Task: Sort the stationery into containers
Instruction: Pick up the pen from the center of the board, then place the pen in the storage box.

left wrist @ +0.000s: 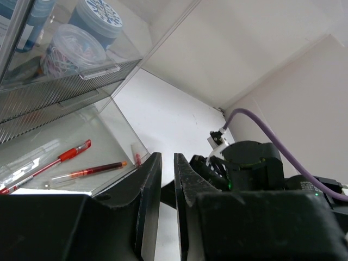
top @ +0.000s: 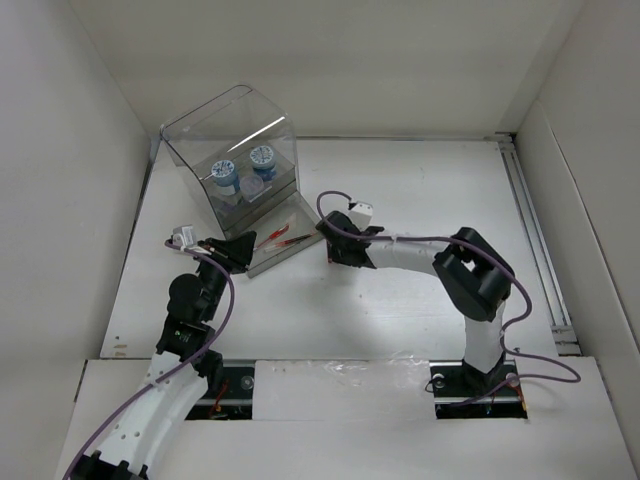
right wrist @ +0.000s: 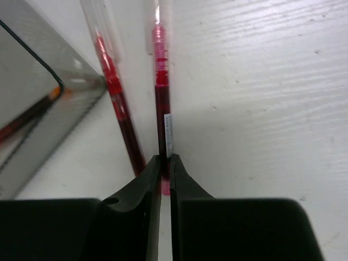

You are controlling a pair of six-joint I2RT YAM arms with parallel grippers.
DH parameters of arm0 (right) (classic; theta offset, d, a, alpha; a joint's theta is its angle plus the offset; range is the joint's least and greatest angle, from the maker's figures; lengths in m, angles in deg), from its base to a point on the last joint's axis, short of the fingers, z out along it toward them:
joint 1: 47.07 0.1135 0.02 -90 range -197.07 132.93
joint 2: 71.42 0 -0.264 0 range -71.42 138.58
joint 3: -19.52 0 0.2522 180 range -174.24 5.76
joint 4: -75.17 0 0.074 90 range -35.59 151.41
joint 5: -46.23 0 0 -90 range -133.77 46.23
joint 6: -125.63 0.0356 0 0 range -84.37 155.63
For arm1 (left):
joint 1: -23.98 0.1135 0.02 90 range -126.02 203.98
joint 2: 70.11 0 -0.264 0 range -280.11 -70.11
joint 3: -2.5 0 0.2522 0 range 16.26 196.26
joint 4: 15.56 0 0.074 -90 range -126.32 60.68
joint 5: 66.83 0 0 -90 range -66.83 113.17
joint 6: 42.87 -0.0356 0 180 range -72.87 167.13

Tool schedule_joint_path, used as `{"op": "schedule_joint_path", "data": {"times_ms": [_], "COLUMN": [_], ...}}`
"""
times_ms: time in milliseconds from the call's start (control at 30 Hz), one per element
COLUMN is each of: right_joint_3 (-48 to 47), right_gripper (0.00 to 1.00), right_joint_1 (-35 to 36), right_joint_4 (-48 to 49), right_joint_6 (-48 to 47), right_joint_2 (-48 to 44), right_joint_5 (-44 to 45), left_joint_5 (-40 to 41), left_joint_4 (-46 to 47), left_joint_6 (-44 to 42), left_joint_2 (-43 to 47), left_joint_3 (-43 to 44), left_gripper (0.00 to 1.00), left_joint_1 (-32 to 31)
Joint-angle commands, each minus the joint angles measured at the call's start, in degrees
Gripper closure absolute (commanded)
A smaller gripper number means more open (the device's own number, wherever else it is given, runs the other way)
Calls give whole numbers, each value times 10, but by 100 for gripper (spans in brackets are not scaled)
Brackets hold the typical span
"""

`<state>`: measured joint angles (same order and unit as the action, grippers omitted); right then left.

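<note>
Left of the open drawer (left wrist: 111,130) of the clear acrylic box (top: 215,125), my left pincer (left wrist: 167,159) is nearly closed, nothing in it. Red pens (left wrist: 68,156) lie in that drawer; blue-lidded tubs (top: 227,172) stand inside the box. Right of the drawer, my right pincer (right wrist: 165,161) clamps one red pen (right wrist: 161,103) on the table (top: 400,180), another pen (right wrist: 117,109) just beside.

A white worktop (top: 400,310) fills the middle, boxed by plain white walls (top: 380,60); a metal rail (top: 533,230) lines its right edge.
</note>
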<state>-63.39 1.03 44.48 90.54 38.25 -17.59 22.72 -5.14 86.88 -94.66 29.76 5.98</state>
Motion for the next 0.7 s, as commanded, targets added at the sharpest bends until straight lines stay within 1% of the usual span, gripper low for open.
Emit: {"op": "schedule_joint_path", "data": {"times_ms": [0, 33, 67, 200, 233, 333, 367, 433, 500, 567, 600, 667], "right_joint_3": [-35, -35, -27, 0, 0, 0, 0, 0, -18, -37, -50, -80], "right_gripper": [93, 98, 100, 100, 100, 100, 100, 100, 100, 100, 100, 100], "right_joint_1": [5, 5, 5, 5, 5, 5, 5, 5, 11, 11, 11, 11], "right_joint_4": [-42, -42, -42, -26, -26, -16, -5, 29, 71, 89, 95, 123], "right_joint_6": [-17, -12, -5, 0, 0, -9, -15, -21, -28, -28, -28, -10], "right_joint_2": [29, 29, 21, -40, -52, -101, -111, -128, -128, -109, -97, -68], "right_joint_5": [14, 30, 30, 42, 57, 57, 29, 3, -47, -86, -119, -140], "left_joint_5": [-10, -10, -10, -10, -10, -15, -15, -15, -15, -15, -15, -15], "left_joint_4": [34, 34, 34, 34, 39, 39, 39, 39, 39, 39, 39, 39], "left_joint_6": [0, 0, 0, 0, 0, 5, 5, 5, 5, 5, 5, 5], "left_joint_2": [0, 0, 0, 0, -5, -16, -16, -11, -6, -6, -6, -6], "left_joint_3": [2, 2, 2, 2, 2, 2, 2, 2, 2, 2, 2, 2], "left_gripper": [88, 88, 88, 88, 88, 88, 88, 88, 88, 88, 88, 88], "left_joint_1": [-3, -3, -3, -3, -3, -3, -3, -3, -3, -3, -3, -3]}}
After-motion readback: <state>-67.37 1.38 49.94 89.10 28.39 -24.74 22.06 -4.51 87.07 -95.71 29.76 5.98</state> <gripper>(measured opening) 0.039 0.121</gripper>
